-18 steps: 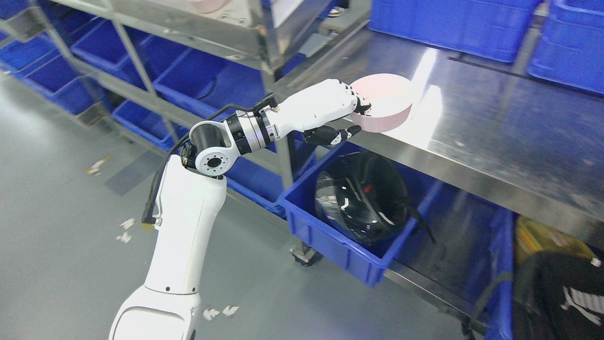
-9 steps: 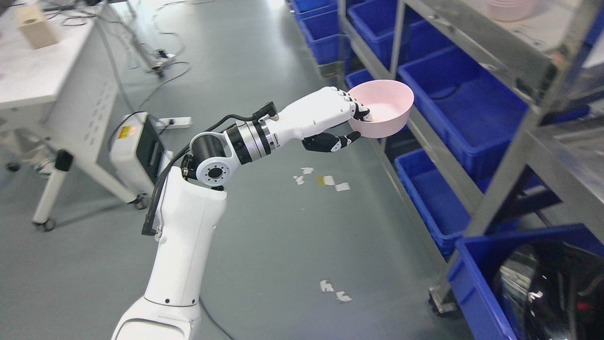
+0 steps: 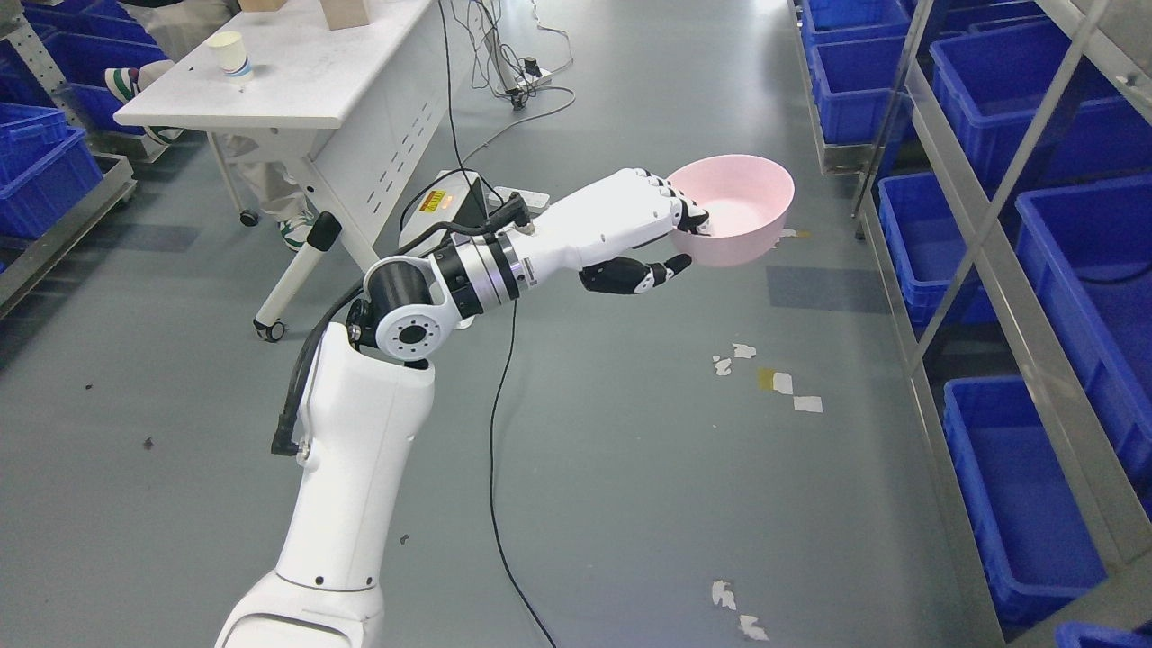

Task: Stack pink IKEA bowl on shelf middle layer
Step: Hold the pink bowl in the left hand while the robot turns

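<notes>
Midway across the workshop floor, the robot's left hand is gripping a pink bowl by its near rim, white fingers hooking over the edge and into the hollow while the dark-tipped thumb is reaching under the wall from below. The bowl is riding just beyond the hand, on its far side, held in the air above the grey floor and sitting upright with its open mouth facing up. It is showing as a plain, round, deep bowl, pale pink inside and out, with nothing in it. The metal shelf with its blue bins is running down the right side, apart from the bowl. A white table is standing at the upper left, a paper cup on top.
</notes>
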Robot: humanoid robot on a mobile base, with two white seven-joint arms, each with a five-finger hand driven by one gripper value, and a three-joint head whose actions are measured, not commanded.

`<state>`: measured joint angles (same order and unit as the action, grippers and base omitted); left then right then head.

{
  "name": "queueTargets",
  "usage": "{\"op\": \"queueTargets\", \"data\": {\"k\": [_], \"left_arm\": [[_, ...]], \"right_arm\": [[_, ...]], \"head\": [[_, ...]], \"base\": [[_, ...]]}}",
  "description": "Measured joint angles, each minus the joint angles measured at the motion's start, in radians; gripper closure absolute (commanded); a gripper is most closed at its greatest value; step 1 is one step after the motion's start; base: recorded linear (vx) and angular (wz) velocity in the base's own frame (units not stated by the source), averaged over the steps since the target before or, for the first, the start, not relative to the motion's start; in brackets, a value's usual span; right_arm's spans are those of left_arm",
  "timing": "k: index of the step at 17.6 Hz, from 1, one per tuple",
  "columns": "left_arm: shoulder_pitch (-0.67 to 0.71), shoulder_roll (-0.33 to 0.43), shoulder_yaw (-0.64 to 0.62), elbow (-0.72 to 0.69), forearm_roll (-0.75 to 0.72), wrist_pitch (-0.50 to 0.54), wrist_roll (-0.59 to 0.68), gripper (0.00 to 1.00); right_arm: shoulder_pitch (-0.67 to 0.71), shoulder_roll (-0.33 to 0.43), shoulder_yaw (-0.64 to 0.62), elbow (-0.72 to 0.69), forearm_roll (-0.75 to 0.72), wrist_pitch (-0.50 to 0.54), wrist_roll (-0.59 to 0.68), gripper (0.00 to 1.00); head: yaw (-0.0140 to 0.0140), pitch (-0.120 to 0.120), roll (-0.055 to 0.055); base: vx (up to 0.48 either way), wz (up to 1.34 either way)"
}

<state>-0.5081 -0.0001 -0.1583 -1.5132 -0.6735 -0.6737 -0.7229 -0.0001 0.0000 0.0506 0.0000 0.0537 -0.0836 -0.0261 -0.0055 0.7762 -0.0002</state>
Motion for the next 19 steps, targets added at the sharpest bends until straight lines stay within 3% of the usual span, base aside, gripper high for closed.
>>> {"op": "queueTargets", "data": {"k": [19], "left_arm": [[0.027,0.0,-0.005,-0.018,0.0,-0.003,0.0,0.94]], "right_arm": [[0.0,0.0,0.0,0.0,0.0,0.0,0.001,0.0]], "head": [[0.0,0.0,0.0]], "base": [[0.362,-0.06]]}}
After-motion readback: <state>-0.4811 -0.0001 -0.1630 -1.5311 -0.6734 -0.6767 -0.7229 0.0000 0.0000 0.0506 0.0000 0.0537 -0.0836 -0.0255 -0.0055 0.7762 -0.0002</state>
